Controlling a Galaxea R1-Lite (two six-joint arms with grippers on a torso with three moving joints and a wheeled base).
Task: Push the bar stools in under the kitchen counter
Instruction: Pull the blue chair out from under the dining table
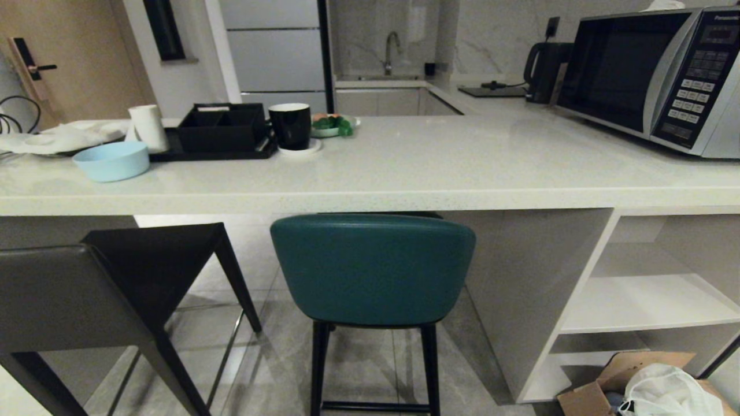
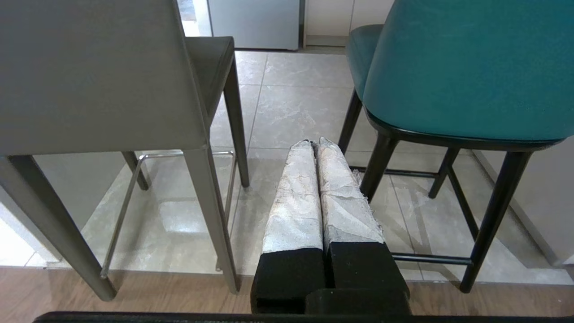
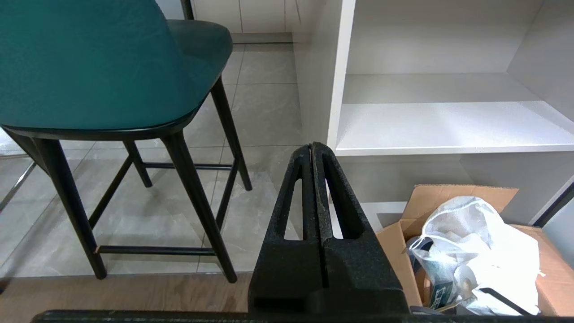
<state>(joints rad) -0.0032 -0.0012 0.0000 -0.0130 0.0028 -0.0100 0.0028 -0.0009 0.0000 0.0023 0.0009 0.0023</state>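
Note:
The teal bar stool [image 1: 373, 268] stands in front of the kitchen counter [image 1: 404, 190], its curved back toward me and its seat partly under the slab. The dark grey bar stool [image 1: 75, 300] stands to its left, further out from the counter. Both stools also appear in the left wrist view: grey [image 2: 89, 76] and teal [image 2: 471, 67]. My left gripper [image 2: 315, 142] is shut and empty, low down, pointing at the floor gap between the stools. My right gripper [image 3: 312, 146] is shut and empty, between the teal stool [image 3: 89, 63] and the white shelving [image 3: 448, 125].
On the counter stand a microwave [image 1: 653, 75], a kettle [image 1: 543, 69], a black mug [image 1: 290, 125], a black tray [image 1: 222, 130] and a blue bowl [image 1: 113, 160]. A cardboard box with a white bag [image 1: 653, 387] lies on the floor by the shelves.

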